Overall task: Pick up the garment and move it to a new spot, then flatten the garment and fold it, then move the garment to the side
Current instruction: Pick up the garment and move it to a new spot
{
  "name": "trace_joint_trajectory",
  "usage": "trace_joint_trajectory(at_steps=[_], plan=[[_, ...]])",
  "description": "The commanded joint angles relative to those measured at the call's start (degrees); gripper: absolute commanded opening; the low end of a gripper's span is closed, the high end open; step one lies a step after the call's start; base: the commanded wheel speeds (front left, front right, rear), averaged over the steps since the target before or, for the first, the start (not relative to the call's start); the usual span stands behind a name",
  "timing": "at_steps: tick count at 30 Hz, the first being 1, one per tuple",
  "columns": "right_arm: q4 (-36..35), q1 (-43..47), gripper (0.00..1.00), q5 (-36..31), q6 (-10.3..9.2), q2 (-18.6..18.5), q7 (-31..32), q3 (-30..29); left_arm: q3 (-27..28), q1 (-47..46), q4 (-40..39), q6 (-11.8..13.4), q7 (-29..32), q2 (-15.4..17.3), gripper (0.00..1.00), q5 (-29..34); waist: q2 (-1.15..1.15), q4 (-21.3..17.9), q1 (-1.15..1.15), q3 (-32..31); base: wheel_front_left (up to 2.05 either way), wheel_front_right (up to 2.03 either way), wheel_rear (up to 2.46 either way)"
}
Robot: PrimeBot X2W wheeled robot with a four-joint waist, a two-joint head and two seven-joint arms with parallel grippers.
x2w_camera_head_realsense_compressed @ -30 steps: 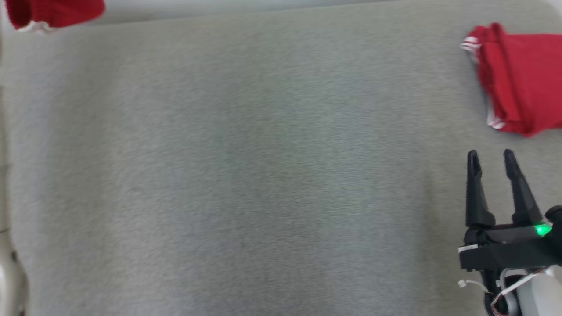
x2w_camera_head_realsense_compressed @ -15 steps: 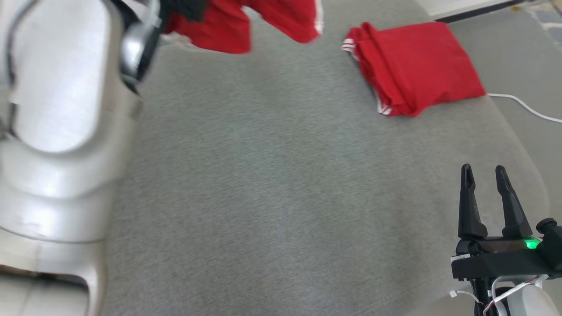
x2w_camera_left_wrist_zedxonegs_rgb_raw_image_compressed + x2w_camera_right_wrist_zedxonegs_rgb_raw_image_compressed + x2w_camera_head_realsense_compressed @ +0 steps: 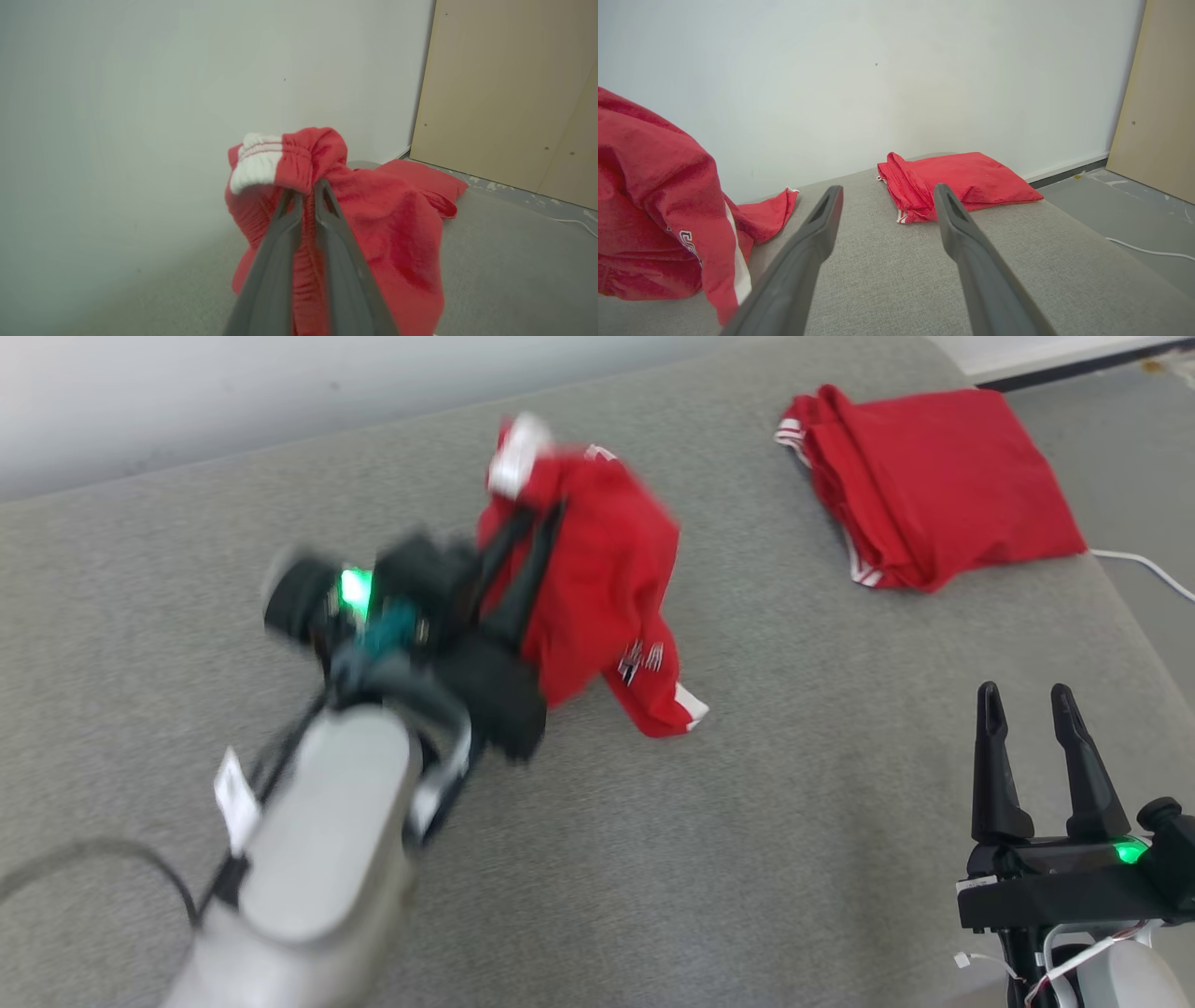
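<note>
Grey cloth surface [image 3: 747, 859] lies below the left gripper [image 3: 540, 513], pinched shut on the red-and-white cloth garment [image 3: 597, 588] by its stretchy band. It looks soft, light and floppy. Right gripper [image 3: 1025, 693] stands wide open, empty.

Setting: a bare indoor work room, more test space than home. I work over a grey fabric pad [image 3: 747, 859] against a plain white wall [image 3: 878, 70]; beside it, a paint-flecked floor [image 3: 1111, 210], a loose white cable [image 3: 1143, 252], a beige board [image 3: 504, 93] (small fixings showing).
</note>
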Motion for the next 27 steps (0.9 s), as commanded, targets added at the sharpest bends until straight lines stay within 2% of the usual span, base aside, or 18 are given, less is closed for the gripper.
trace_joint_trajectory(at_steps=[1, 6, 12, 13, 15, 21, 27], plan=[[-0.3, -0.1, 1.00, -0.5, -0.16, -0.3, -0.1, 0.2, 0.4, 4.7, -1.0, 1.1, -1.3, 0.0, 0.00, -1.1, 0.00, 2.5, 0.00, -0.8, 0.00, 0.00, 0.00], [-0.2, 0.9, 1.00, -0.6, -0.16, -0.8, -0.1, 0.4, 1.0, 16.3, -2.8, 4.1, -4.5, 1.7, 0.00, -2.2, 0.00, 4.9, 0.00, -1.6, 0.00, 0.00, 0.00], [0.0, 1.5, 1.00, -0.4, -0.16, -1.2, -0.1, 0.5, 2.5, 27.3, -3.6, 6.3, -7.2, 3.2, 0.00, -4.5, 0.00, 6.7, 0.00, -2.0, 0.00, 0.00, 0.00], [0.0, 1.6, 1.00, -0.5, -0.16, -1.3, -0.1, 0.5, 2.6, 28.4, -3.6, 6.5, -7.6, 3.3, 0.29, -4.6, 0.00, 7.1, 0.00, -2.1, 0.00, 0.00, 0.00], [0.0, 1.9, 1.00, -0.6, -0.16, -1.6, -0.1, 0.6, 3.0, 30.2, -3.9, 7.0, -8.4, 3.4, 1.00, -5.0, 0.00, 7.8, 0.00, -2.5, 0.00, 0.00, 0.00], [0.2, 2.8, 1.00, -0.8, -0.16, -2.0, -0.1, 0.4, 4.4, 33.3, -6.2, 7.6, -10.0, 2.4, 1.00, -6.9, 0.00, 9.8, 0.00, -4.1, 0.00, 0.00, 0.00], [0.3, 3.7, 1.00, -1.1, -0.16, -2.4, -0.1, 0.9, 8.1, 36.0, -10.3, 9.1, -10.9, 3.6, 1.00, -7.4, 0.00, 11.9, 0.00, -6.4, 0.00, 0.00, 0.00]])
